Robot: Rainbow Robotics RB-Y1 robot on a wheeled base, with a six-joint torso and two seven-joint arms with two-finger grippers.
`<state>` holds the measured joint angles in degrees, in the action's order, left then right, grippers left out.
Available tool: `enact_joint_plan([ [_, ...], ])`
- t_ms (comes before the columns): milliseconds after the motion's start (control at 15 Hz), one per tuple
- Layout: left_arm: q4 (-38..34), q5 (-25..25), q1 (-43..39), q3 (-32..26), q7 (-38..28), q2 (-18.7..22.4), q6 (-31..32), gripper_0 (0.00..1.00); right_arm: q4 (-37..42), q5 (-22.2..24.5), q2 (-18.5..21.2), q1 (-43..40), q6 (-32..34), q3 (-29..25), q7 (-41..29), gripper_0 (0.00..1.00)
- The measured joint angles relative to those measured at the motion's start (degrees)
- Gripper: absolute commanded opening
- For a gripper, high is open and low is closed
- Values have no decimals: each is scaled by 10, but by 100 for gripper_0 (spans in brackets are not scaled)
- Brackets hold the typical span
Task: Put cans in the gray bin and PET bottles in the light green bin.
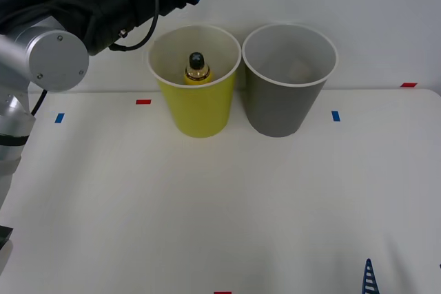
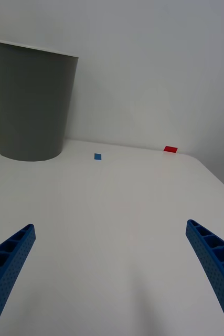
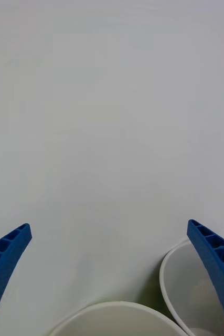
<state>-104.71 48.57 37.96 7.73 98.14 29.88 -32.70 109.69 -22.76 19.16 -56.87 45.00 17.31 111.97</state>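
Bottle (image 1: 196, 67) btm hidden inside light green bin (image 1: 196, 111).

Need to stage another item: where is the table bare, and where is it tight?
Bare: the table from the bins forward to the right gripper, and right of the gray bin. Tight: the gray bin and green bin stand almost touching, with the left gripper above them.

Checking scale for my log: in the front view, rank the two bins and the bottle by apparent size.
1. Yellow-green plastic bin and dark-gray plastic bin: alike, unranked.
2. Black-capped yellow-labelled bottle, upright inside the yellow-green one, partly hidden.
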Motion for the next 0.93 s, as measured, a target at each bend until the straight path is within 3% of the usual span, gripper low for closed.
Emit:
enact_joint_plan([
  [200,-57,7,-44,-19,-2,20,0,100,0,0,0,0,0,0,0,100],
  [933,-320,16,-408,-137,9,31,12,100,0,0,0,0,0,0,0,100],
])
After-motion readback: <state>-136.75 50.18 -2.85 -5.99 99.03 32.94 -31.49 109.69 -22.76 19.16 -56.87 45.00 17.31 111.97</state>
